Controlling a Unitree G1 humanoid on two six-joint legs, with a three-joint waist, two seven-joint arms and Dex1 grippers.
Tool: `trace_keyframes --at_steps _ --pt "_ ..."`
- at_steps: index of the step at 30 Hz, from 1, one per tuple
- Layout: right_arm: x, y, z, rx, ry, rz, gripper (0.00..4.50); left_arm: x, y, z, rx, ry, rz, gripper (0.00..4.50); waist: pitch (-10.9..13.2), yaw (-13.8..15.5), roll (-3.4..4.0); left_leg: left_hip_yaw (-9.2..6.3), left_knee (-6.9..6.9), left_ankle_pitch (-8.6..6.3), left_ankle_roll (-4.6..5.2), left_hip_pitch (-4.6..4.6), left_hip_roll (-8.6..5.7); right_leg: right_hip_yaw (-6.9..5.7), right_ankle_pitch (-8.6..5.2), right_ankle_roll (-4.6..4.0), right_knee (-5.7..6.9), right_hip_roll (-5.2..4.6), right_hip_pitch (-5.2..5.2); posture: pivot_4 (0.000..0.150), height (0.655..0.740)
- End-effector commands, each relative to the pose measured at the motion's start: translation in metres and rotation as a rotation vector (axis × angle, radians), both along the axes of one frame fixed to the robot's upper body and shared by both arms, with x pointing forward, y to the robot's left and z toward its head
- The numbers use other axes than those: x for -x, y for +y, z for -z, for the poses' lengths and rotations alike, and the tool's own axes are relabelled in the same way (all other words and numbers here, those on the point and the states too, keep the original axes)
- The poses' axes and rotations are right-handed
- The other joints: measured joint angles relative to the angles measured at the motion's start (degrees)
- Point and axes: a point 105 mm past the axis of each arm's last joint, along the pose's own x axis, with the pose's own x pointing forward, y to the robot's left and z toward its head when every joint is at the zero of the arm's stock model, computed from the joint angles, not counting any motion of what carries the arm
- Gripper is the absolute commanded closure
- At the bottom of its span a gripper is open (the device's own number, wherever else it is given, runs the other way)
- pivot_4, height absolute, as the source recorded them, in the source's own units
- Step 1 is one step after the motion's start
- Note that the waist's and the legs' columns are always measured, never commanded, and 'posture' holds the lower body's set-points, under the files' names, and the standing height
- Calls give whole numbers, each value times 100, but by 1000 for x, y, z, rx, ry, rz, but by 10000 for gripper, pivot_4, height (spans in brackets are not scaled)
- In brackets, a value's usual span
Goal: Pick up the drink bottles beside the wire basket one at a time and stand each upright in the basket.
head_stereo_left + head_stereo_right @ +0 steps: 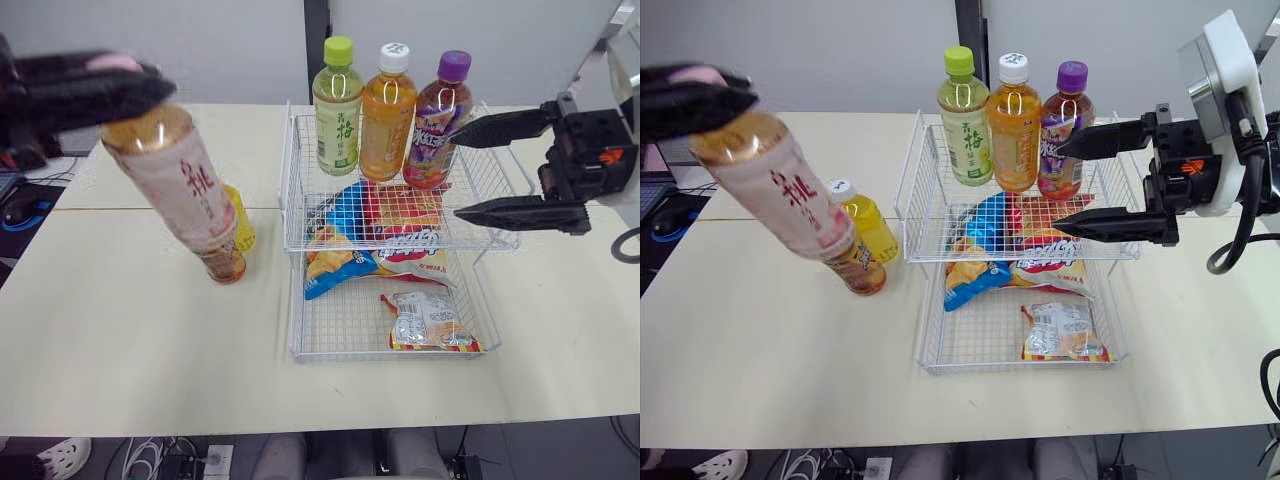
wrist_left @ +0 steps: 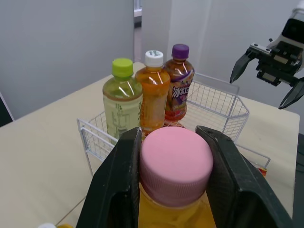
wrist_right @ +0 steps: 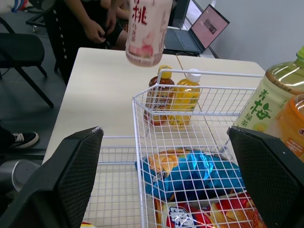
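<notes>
Carry step: the left gripper (image 2: 171, 137) clenches the pink cap (image 2: 175, 166) of a peach tea bottle (image 1: 180, 185), lifted and tilted at the wire basket's (image 1: 292, 180) nine o'clock. The right gripper (image 1: 457, 173) hangs spread apart at its three o'clock. Next, probably: swing over the rim, straighten, lower.

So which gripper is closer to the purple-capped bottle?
Right. The right gripper is open just right of the purple-capped bottle; the left gripper is far to its left, clamped on the pink-capped bottle.
</notes>
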Motion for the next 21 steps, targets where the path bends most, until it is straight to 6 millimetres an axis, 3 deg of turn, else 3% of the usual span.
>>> trace_keyframes --at_steps 1,8,12,17,21 --pt "9 -3 -10 -1 -52 7 0 9 -1 -25 -18 -90 39 30854 0 -1 0 0 -1 0 0 0 0 0 0 0 0 1 0 1500 7400" --pt "7 -6 -12 -13 -66 39 0 -6 -39 -59 9 -112 252 30854 1 38 -3 17 15 0 0 -9 -2 -6 -2 5 2 12 7 1500 7400" --pt "8 -9 -13 -17 -70 64 0 -14 -63 -67 -8 -107 360 30854 1 3 -2 20 11 0 0 -11 -1 1 -2 6 4 11 -1 1500 7400" --pt "6 -19 -17 -18 -91 137 0 -35 -91 -59 -58 -118 426 30854 3 -20 1 15 9 1 0 -18 2 14 -2 5 7 10 -19 1500 7400" --pt "6 -32 -20 -16 -101 216 0 -50 -118 -40 -106 -122 495 30854 3 -3 1 8 10 1 0 -26 2 15 -2 5 6 7 -25 1500 7400"
